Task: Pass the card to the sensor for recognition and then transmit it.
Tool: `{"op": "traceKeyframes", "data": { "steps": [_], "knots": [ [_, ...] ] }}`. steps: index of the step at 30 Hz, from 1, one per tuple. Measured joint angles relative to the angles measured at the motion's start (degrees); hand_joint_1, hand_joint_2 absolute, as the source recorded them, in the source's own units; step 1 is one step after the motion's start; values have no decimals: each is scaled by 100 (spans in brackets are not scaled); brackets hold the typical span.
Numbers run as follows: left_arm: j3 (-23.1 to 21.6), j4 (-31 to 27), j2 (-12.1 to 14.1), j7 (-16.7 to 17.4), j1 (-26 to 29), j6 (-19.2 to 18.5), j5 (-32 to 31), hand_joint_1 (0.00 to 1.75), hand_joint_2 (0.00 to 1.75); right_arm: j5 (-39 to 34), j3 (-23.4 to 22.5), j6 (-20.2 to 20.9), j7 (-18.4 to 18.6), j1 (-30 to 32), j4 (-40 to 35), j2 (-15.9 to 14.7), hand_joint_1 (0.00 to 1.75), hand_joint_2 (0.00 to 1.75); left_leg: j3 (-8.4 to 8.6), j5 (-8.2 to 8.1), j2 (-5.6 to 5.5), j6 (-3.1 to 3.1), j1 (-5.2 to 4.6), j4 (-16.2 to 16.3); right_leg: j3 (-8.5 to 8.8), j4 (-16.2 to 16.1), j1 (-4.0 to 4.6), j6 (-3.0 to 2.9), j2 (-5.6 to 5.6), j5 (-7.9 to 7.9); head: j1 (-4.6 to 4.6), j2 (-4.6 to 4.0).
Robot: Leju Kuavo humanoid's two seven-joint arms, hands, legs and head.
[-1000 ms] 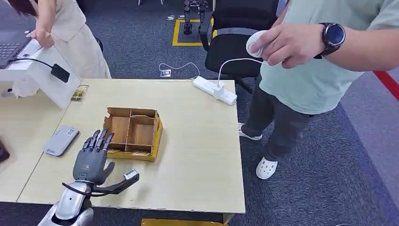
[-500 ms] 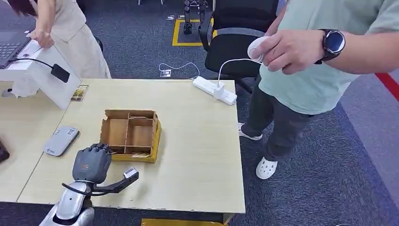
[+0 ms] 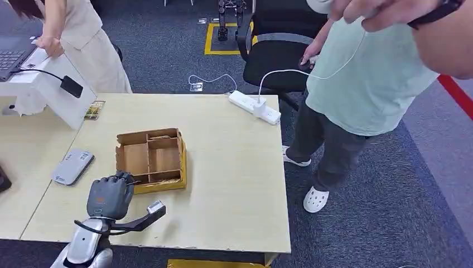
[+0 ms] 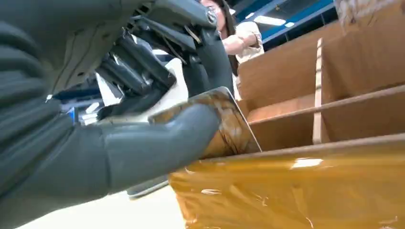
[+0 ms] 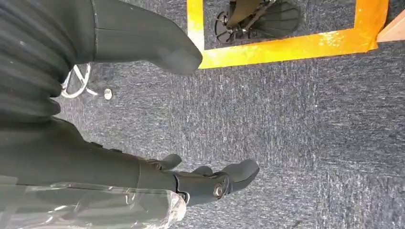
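The left robot hand (image 3: 110,196) has closed, pinching the card (image 4: 229,126) at the box's (image 3: 150,159) near-left corner; the sensor (image 3: 73,166) comes next.

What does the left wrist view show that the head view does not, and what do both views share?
Left wrist view alone: a thin glossy card pinched between the left hand's thumb and dark fingers, at the box's edge. Head view alone: the whole grey flat sensor device on the light wooden table, and the white power strip. Both share the left hand and the brown divided cardboard box.
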Motion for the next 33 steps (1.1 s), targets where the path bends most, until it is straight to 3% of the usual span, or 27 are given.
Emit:
{"op": "traceKeyframes", "data": {
  "steps": [9, 16, 20, 25, 30, 33],
  "knots": [
    [579, -437, 577, -205, -88, 15, 339, 175, 175, 87, -33, 17, -35, 11, 0, 2, 0, 175, 0, 4, 0, -6, 13, 0, -2, 2, 12, -2, 2, 0, 2, 0],
    [1067, -638, 1139, -365, -528, -29, 557, 175, 175, 100, -111, 17, -55, 1, 0, 15, 0, 175, 1, 6, 0, -5, 13, 0, -1, 2, 12, -6, 1, 3, -2, 0],
    [1097, -634, 1163, -393, -727, 61, 456, 175, 175, 157, -120, 17, -39, -11, -4, 20, 0, 175, 0, 6, 0, -4, 11, 1, 0, 2, 11, -6, 0, 4, -2, 0],
    [1097, -472, 1018, -144, -1124, 752, 84, 175, 175, 321, -120, 15, 18, -56, -18, 48, 0, 175, 0, 6, -2, -4, 10, 2, 0, 0, 10, -4, -2, 6, -2, 0],
    [1097, 217, 853, 133, -1839, 999, -455, 175, 175, 481, -105, 48, 85, -162, -54, 79, 0, 175, 0, 19, -3, -3, 11, 2, -2, 1, 10, -11, -3, 12, -2, 0],
    [1095, 728, 780, 133, -2323, 1029, -536, 175, 175, 498, -103, 61, 101, -241, -92, 96, 0, 175, 1, 23, -2, -7, 12, 2, -2, 3, 11, -13, -1, 16, -2, 0]
  ]
}}
